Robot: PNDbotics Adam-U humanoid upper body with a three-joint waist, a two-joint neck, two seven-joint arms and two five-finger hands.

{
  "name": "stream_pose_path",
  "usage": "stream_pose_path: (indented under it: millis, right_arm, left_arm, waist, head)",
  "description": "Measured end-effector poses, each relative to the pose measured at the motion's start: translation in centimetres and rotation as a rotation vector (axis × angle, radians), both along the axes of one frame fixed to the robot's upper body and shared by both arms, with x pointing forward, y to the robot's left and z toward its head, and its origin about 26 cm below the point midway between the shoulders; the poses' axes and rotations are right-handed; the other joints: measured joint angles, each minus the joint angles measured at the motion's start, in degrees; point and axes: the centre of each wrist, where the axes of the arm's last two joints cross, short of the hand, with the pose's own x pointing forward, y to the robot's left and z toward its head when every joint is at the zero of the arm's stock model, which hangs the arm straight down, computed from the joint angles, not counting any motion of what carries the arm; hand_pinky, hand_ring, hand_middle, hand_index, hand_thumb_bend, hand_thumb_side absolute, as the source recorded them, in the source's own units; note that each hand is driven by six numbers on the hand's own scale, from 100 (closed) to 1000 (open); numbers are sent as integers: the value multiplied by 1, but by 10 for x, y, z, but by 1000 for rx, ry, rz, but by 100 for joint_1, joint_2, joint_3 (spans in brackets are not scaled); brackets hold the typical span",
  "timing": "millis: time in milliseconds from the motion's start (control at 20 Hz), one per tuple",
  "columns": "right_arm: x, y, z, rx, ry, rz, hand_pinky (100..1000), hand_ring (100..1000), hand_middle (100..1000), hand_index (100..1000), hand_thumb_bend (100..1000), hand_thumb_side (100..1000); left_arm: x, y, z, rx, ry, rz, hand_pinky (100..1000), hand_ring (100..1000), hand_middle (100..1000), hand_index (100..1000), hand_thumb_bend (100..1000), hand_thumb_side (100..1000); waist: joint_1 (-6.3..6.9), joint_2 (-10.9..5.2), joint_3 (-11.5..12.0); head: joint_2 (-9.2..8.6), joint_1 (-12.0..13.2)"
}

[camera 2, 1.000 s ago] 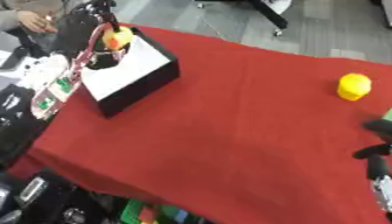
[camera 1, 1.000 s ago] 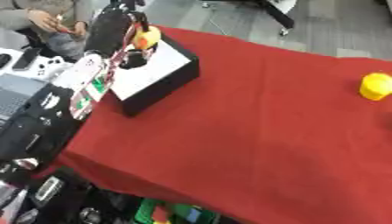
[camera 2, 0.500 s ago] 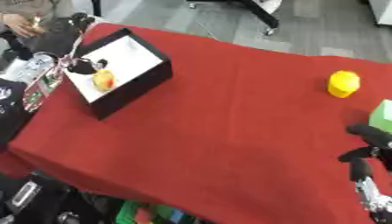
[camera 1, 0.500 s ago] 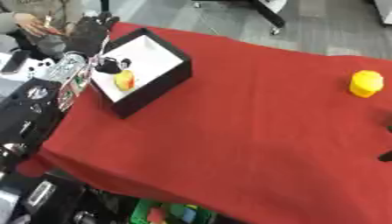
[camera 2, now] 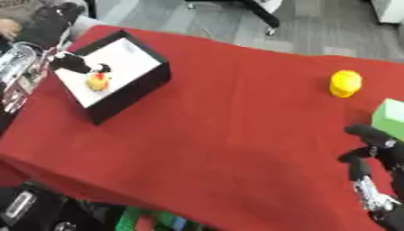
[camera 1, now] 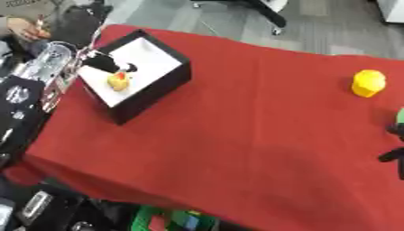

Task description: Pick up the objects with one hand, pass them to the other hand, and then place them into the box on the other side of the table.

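A black box (camera 1: 150, 88) with a white floor stands at the table's far left. A small yellow thing with a red spot (camera 1: 118, 81) lies inside it. My left hand (camera 2: 49, 23) hovers over the box's far left corner, fingers relaxed and holding nothing. One dark fingertip (camera 2: 69, 62) reaches over the box's left wall, just apart from the yellow thing. A yellow object (camera 2: 345, 83) sits on the red cloth at the far right, with a green block (camera 2: 391, 118) nearer to me at the edge. My right hand (camera 2: 377, 151) shows at the lower right, open, near the green block.
The red cloth (camera 1: 236, 135) covers the table, whose front edge runs along the bottom. Coloured items (camera 1: 170, 221) lie below that edge. A chair base (camera 1: 260, 9) stands on the floor behind the table. My left arm's silver parts (camera 1: 39, 67) border the box on the left.
One second ago my left hand held the yellow thing above the box; now it lies in the box and the hand has drawn back. The camera has shifted a little, bringing more of my right hand into view.
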Motion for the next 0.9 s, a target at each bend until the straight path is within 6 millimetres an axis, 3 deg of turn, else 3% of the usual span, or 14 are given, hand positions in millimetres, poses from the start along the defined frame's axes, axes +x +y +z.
stream_pose_path:
  millis: [50,100,150,250,400,450,750,900]
  right_arm:
    - [1,-3,1,-4,-2,-11,1000,608,829,900,100,524]
    - [1,-6,2,-9,-6,-26,1000,606,833,902,100,604]
    - [2,-11,3,-16,-10,-42,1000,605,835,903,100,523]
    - [3,-22,7,-35,-21,-83,1000,602,847,907,100,531]
    - [8,-44,15,-86,-36,-170,1000,624,866,914,100,507]
    - [11,-52,18,-108,-40,-202,1000,696,905,931,100,445]
    - [43,-111,41,-394,-100,-389,1000,858,976,991,100,220]
    - [58,-143,48,-558,-119,-449,1000,912,995,1000,100,199]
  left_arm:
    - [-8,-13,5,-71,-35,-96,816,822,854,873,398,671]
    - [-14,-24,8,-144,-63,-199,805,816,850,870,356,680]
    - [-19,-33,10,-213,-85,-303,796,807,846,869,298,707]
    - [-25,-46,10,-322,-120,-490,774,790,832,869,175,747]
    - [-27,-62,-2,-428,-149,-682,768,785,827,871,143,754]
    - [-26,-68,-7,-454,-157,-725,751,774,815,860,108,783]
    - [-23,-113,-30,-652,-201,-961,732,748,787,842,100,789]
    - [-22,-134,-34,-689,-206,-1035,720,736,774,828,100,795]
  waist:
    - [-22,6,8]
    - [-45,10,30]
    - [-71,12,54]
    - [-113,26,92]
    - [-171,43,158]
    - [-186,50,177]
    - [-205,127,425]
    - [-203,203,621]
  head:
    - [0,-216]
    - [0,-482]
    - [0,-787]
    - [0,-1422]
    - [0,-2275]
    - [0,-2485]
    - [1,-3269]
    - [1,-3545]
